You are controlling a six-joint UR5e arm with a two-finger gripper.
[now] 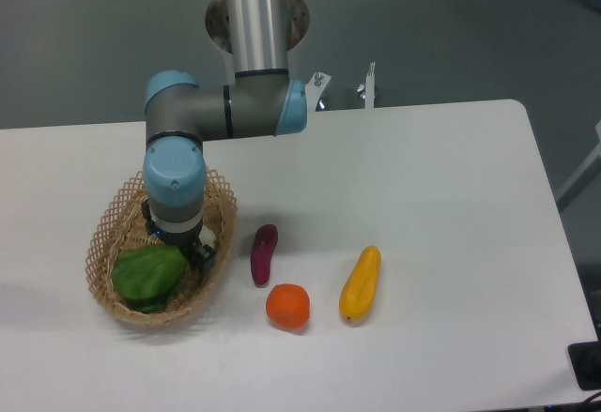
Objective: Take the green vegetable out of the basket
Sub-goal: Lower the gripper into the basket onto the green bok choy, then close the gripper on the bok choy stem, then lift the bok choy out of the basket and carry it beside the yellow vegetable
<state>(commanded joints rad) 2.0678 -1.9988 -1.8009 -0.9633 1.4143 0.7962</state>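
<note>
Nearest the camera, an orange round fruit (287,306) sits on the white table (423,187), to the right of the basket (113,238) and apart from it. Beside the fruit, further right, lies the yellow vegetable (361,283), long axis running near-to-far with a slight rightward lean. Just behind the fruit lies the purple piece (263,253), upright in the view, between fruit and basket rim.

Green vegetable (146,275): inside the basket, in its near half. Leafy end points toward the near-left; long axis runs diagonally up toward the far-right, where the stalk end disappears under the gripper (188,249).

Gripper: pointing straight down into the basket, at the vegetable's far-right end. One dark finger shows at the right of the stalk end; part of the other shows at the wrist's left. Finger spread and contact: cannot tell.
</note>
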